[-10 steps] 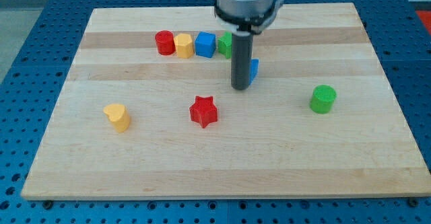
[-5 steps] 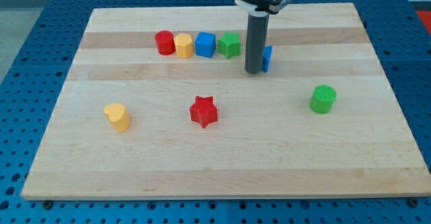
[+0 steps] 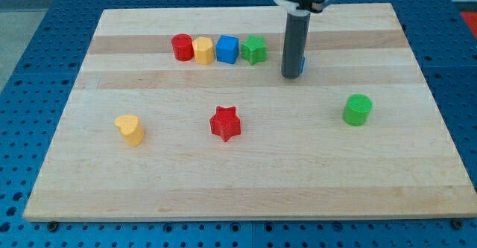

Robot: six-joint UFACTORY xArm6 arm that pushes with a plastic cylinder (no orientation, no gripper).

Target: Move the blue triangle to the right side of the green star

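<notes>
The green star (image 3: 254, 49) sits at the right end of a row of blocks near the view's top. The blue triangle (image 3: 302, 63) is almost wholly hidden behind my rod; only a thin blue sliver shows at the rod's right edge. It lies to the right of the green star and slightly lower, with a gap between them. My tip (image 3: 292, 76) rests on the board directly in front of the blue triangle, right of the green star.
In the row left of the green star are a blue cube (image 3: 227, 49), a yellow block (image 3: 203, 50) and a red cylinder (image 3: 182, 47). A red star (image 3: 225, 123) lies mid-board, a yellow heart (image 3: 130, 129) at the left, a green cylinder (image 3: 358, 109) at the right.
My rod has moved right and towards the view's top, uncovering the green star. The blue triangle has slid the same way with it and now shows less.
</notes>
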